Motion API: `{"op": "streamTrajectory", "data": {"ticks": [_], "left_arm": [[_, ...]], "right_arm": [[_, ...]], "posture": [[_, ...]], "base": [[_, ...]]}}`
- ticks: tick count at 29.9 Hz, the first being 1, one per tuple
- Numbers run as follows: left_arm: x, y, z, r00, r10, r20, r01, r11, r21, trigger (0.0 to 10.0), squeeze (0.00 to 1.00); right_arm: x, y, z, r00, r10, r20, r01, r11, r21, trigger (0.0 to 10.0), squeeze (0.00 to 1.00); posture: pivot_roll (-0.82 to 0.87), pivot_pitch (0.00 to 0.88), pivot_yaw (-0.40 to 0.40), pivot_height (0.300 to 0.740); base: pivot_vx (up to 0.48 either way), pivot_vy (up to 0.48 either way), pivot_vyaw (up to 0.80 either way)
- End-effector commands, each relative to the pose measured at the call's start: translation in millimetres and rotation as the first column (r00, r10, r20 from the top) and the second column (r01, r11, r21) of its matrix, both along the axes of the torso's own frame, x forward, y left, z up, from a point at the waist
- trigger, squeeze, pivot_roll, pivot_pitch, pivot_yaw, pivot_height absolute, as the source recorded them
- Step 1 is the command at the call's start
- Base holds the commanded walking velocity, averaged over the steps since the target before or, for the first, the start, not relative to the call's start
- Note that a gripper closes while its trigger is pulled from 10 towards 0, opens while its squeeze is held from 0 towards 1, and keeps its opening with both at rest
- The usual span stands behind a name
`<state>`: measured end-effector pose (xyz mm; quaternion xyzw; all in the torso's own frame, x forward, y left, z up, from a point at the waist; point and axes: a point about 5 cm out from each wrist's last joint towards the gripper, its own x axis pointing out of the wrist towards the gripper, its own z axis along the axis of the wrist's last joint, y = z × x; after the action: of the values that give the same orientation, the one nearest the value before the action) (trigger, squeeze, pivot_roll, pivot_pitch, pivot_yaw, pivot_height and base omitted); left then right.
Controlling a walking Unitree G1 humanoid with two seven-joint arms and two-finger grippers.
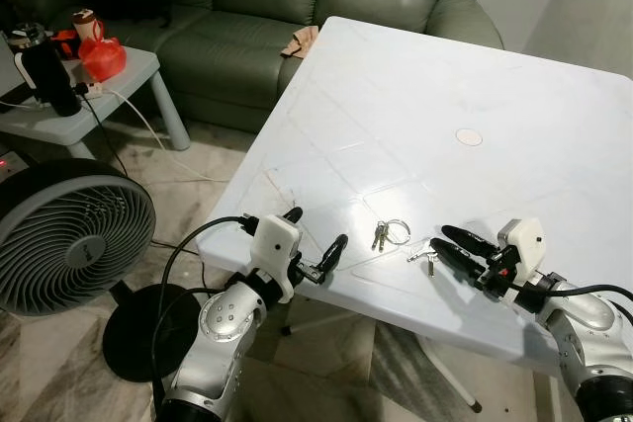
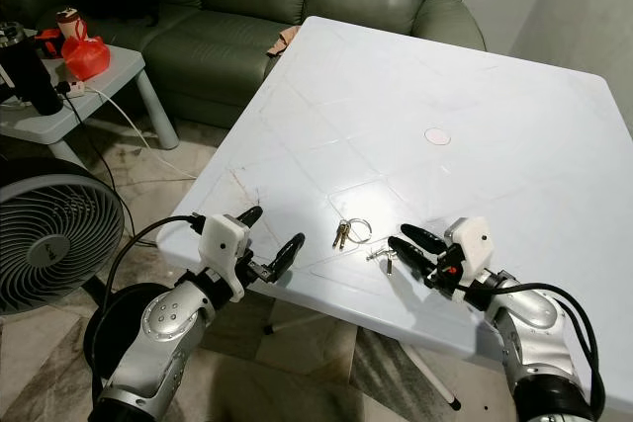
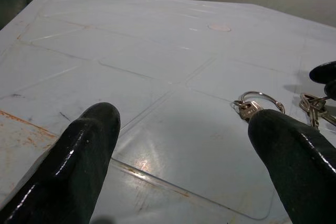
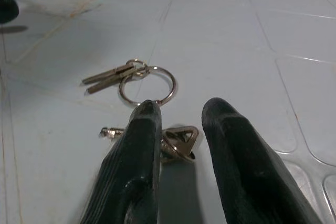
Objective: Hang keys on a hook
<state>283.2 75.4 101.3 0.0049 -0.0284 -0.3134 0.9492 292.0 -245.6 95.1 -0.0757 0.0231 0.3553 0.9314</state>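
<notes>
A silver ring of keys [image 1: 388, 233] lies flat near the tabletop [image 1: 415, 96] edge; a second key bunch [image 1: 425, 252] rests just right of it.

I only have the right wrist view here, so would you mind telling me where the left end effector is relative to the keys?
Observer: The left end effector sits at the near-left edge of the white table, to the robot's left of the keys on the ring, fingers apart and empty.
Operator: Thank you. Is my right end effector touching anything?
Observer: The right end effector lies low on the table with its tips at the second key bunch; contact is unclear.
Operator: Is a hook anywhere nearby?
Observer: I can't make one out; a green sofa stands beyond the table and a floor fan to the left of it.
</notes>
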Motion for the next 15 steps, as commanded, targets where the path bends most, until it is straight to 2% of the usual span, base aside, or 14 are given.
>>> {"op": "streamTrajectory", "data": {"ticks": [1,15], "left_arm": [[0.9,-1.8,3.5,1.0,-0.004,0.01,0.004,1.0,0.001,10.0,0.0],[2.1,-1.4,4.8,1.0,0.001,0.011,-0.001,1.0,-0.004,10.0,0.0]], "right_arm": [[-3.7,-3.0,-2.8,1.0,0.014,-0.009,-0.014,0.999,-0.03,10.0,0.0],[-2.4,-0.7,-7.2,1.0,0.004,0.012,-0.003,0.994,-0.111,10.0,0.0]], "posture": [[0.06,0.136,-0.038,0.74],[0.06,0.134,-0.038,0.74]], "base": [[0.0,0.0,0.0],[0.0,0.0,0.0]]}}
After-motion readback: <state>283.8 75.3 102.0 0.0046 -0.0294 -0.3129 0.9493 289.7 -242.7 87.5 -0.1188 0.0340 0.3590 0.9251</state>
